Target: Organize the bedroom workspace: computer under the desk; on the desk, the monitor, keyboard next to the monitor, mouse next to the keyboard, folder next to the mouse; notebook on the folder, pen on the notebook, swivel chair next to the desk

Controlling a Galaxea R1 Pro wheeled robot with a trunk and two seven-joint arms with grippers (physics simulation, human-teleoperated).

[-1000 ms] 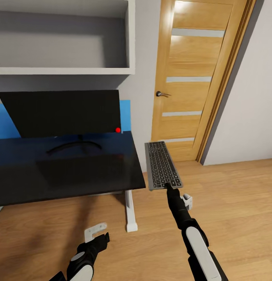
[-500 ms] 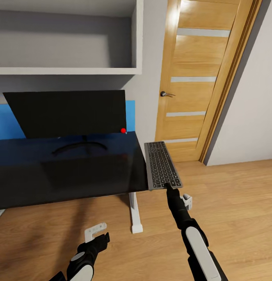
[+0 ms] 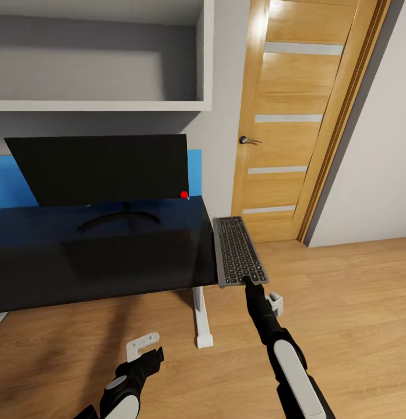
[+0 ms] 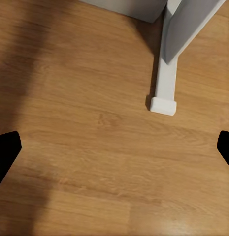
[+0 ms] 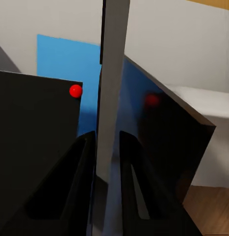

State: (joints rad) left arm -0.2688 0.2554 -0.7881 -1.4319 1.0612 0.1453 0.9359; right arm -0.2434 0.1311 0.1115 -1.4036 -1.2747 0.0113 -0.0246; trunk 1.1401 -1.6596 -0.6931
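**Inspector:** At the near edge of the head view, what did the left arm show?

**Assistant:** The left gripper (image 3: 145, 344) hung low over the wooden floor (image 3: 354, 326), arm bent, short of the desk's white leg (image 3: 198, 317). In the left wrist view its two dark fingertips (image 4: 6, 152) stood wide apart with bare floor between them, so it was released and held nothing. The foot of the white leg (image 4: 162, 104) lay ahead of it.

**Inspector:** And the right arm?

**Assistant:** It reached forward and up from the lower right, forearm nearly straight. The right gripper (image 3: 247, 281) was clenched on the near short end of the keyboard (image 3: 236, 250). The right wrist view showed the keyboard (image 5: 113, 93) edge-on, a pale slab pinched between both dark fingers (image 5: 75, 182).

**Inspector:** Where did the keyboard lie?

**Assistant:** Lengthwise away from the robot, held in the air, its left long edge at or just over the right end of the desk (image 3: 98, 256). Whether it touched the top, I could not tell.

**Inspector:** Farther back?

**Assistant:** The monitor (image 3: 103, 169) stood on the desk before the blue rear panel (image 3: 10, 183), a red dot at its lower right corner. A grey wall shelf (image 3: 103, 105) hung above, and a wooden door (image 3: 299, 116) stood to the right.
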